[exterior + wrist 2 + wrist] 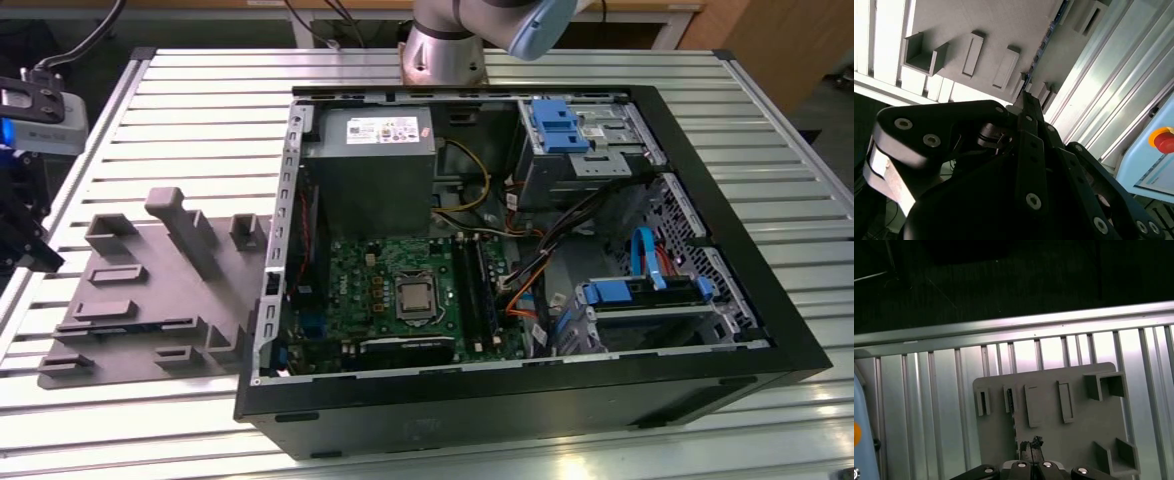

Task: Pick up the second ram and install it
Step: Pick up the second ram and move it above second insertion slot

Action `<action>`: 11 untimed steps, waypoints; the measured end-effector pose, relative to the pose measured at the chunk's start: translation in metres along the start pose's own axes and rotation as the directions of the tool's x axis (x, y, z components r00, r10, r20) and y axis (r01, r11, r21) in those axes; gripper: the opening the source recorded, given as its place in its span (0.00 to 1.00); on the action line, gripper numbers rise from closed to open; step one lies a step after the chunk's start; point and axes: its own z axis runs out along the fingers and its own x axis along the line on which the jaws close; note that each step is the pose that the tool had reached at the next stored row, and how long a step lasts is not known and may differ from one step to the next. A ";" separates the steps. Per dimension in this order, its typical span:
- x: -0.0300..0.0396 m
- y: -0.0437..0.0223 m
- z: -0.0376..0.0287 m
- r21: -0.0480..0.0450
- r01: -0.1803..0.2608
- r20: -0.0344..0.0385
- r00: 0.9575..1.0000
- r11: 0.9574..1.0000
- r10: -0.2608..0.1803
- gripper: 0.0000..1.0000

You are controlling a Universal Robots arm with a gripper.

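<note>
Fingers (1025, 446) pinched together, nothing between them | gripper (1031, 444) hangs over the grey fixture (1054, 440), apart from it | second ram (1010, 400): thin dark strip on edge in a fixture slot, likely stood so its top edge offers a grasp | computer case (534, 400) lies open.

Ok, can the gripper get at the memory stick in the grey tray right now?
Probably yes. In the first wrist view the gripper hangs above the grey tray, and the memory stick sits in it with nothing over it. The jaws look shut, so they'd need opening.
</note>
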 end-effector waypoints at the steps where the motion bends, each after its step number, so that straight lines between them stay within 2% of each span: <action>1: 0.0000 0.0000 0.0003 0.000 0.000 0.000 1.000 1.000 0.000 0.11; 11: 0.0001 -0.0002 0.0040 0.000 0.000 0.000 1.000 1.000 0.000 0.11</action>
